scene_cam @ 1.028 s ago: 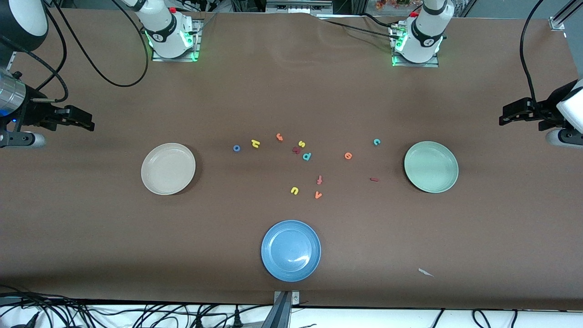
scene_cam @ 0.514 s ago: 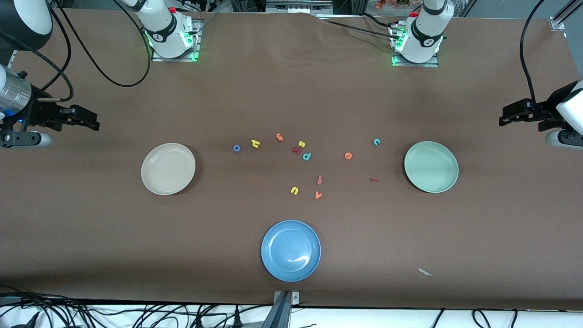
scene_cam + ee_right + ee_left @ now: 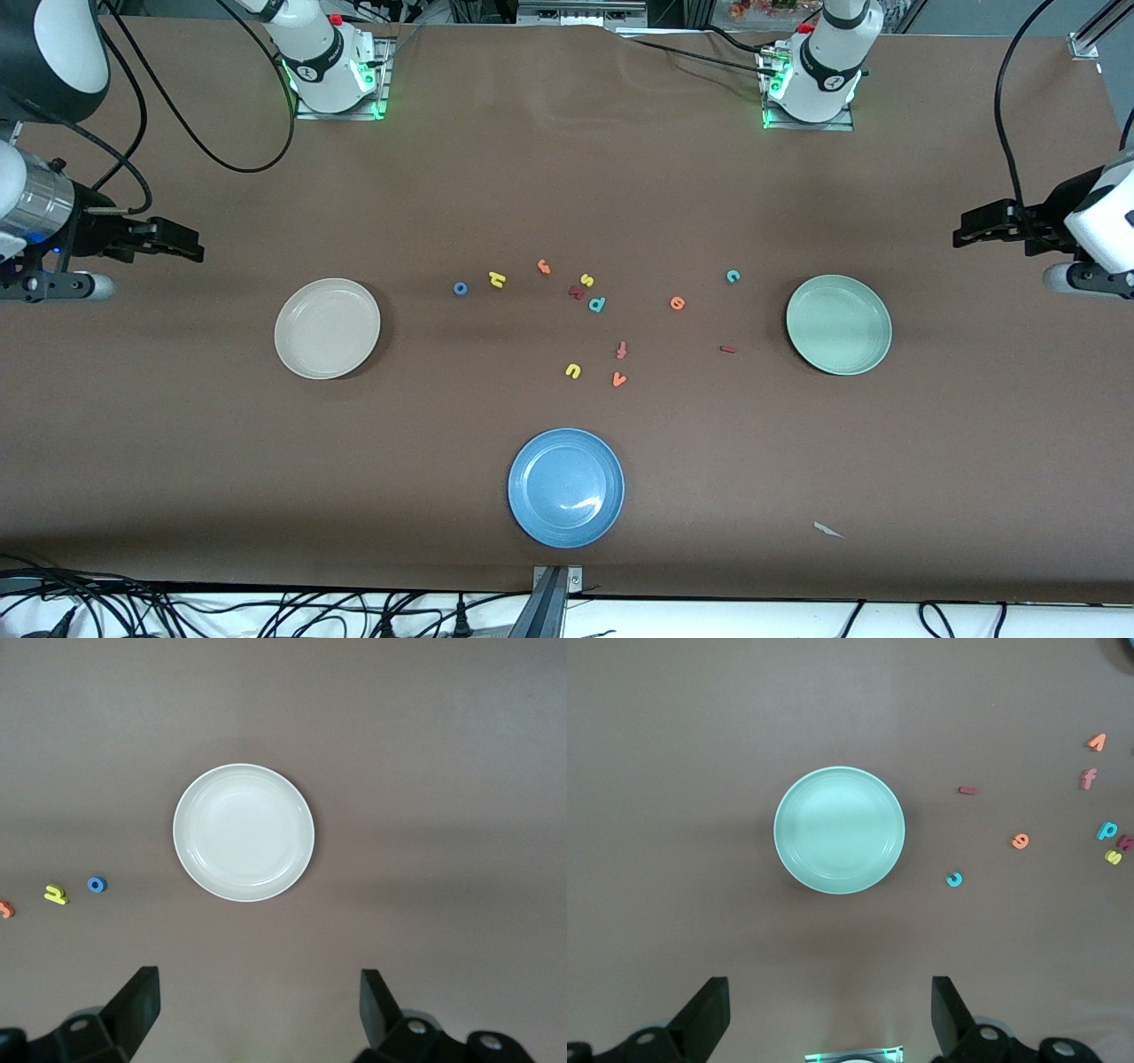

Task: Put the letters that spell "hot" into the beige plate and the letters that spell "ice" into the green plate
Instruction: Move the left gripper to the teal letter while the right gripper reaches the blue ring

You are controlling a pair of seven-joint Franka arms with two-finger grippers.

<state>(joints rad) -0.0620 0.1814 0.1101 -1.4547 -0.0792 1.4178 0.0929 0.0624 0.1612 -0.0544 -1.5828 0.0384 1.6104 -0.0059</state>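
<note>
The beige plate (image 3: 327, 328) (image 3: 244, 832) lies empty toward the right arm's end of the table. The green plate (image 3: 838, 324) (image 3: 840, 830) lies empty toward the left arm's end. Between them on the cloth are the blue o (image 3: 460, 288) (image 3: 97, 884), yellow h (image 3: 497, 279), orange t (image 3: 543, 266), orange e (image 3: 677, 303) (image 3: 1020, 841), teal c (image 3: 733, 276) (image 3: 954, 879) and dark red i (image 3: 728, 349) (image 3: 968, 790). My right gripper (image 3: 190, 245) (image 3: 259, 1005) hangs open and empty over bare cloth beside the beige plate. Beside the green plate, my left gripper (image 3: 967, 229) (image 3: 830, 1010) is also open and empty.
A blue plate (image 3: 566, 487) sits near the table's front edge. Other letters lie among the task's: yellow s (image 3: 586, 280), teal p (image 3: 597, 304), red-orange f (image 3: 622, 350), yellow u (image 3: 572, 370), orange v (image 3: 619, 379). A white scrap (image 3: 827, 530) lies near the front edge.
Both grippers have drifted a little inward from the table's ends toward their plates. The letters and plates have not moved.
</note>
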